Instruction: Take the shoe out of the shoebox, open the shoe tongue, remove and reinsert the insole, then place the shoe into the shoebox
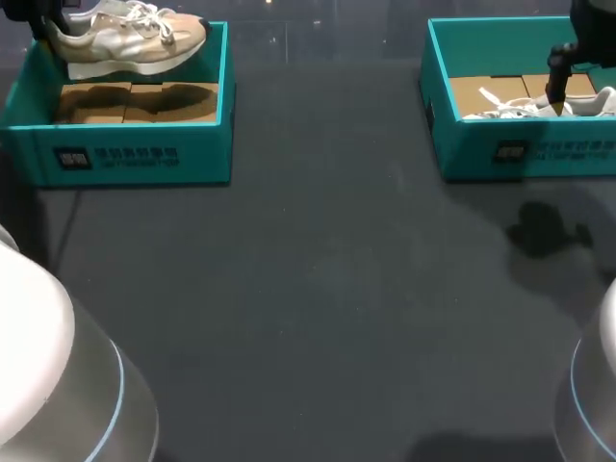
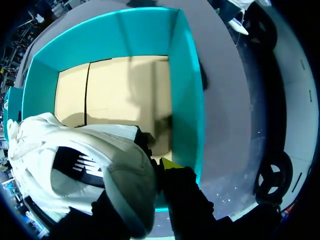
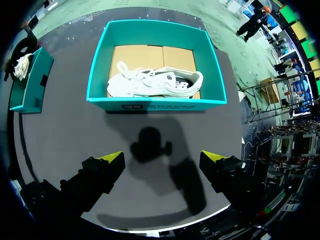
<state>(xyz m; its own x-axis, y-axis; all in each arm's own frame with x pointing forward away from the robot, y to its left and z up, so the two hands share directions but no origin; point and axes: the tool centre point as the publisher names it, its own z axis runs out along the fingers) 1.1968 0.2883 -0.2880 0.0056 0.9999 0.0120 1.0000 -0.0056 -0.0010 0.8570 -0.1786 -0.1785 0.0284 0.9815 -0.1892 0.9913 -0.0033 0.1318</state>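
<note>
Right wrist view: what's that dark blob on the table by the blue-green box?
Right wrist view: it's a shadow thrown by the right gripper and arm onto the dark grey table, near the teal cardboard shoebox. Head view: the same shadow lies before that box. Left wrist view: the beige and white sneaker shades the tan floor of the other teal shoebox.

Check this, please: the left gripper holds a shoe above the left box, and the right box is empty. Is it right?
No. The right box is not empty: a white shoe lies in it, as the right wrist view shows. The left gripper does hold a beige shoe above the left box.
</note>
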